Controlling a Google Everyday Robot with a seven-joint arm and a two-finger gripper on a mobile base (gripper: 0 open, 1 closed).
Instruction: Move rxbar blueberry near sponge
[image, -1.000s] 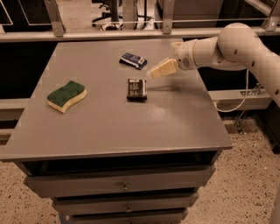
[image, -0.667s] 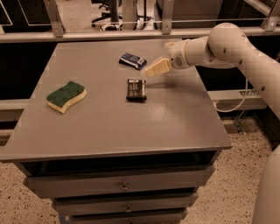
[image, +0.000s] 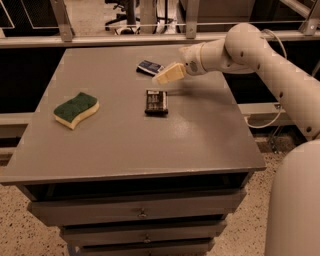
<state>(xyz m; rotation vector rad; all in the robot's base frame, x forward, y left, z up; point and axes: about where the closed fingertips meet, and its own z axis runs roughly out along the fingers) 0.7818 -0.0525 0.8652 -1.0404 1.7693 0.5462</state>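
The rxbar blueberry (image: 149, 67), a small flat bar in a dark blue wrapper with white patches, lies near the far edge of the grey table (image: 125, 135). My gripper (image: 161, 78) hovers just right of it and slightly nearer, its pale fingers pointing left toward the bar, with nothing held. The sponge (image: 76, 109), green on top over yellow foam, lies on the left side of the table, far from the bar and the gripper.
A black-brown wrapped bar (image: 156, 101) lies mid-table, just below the gripper. My white arm (image: 260, 55) reaches in from the right. A rail (image: 125, 37) runs behind the table's far edge. Drawers sit under the tabletop.
The arm has swung left, bringing the gripper closer to the blue bar. The bars and sponge have not moved.
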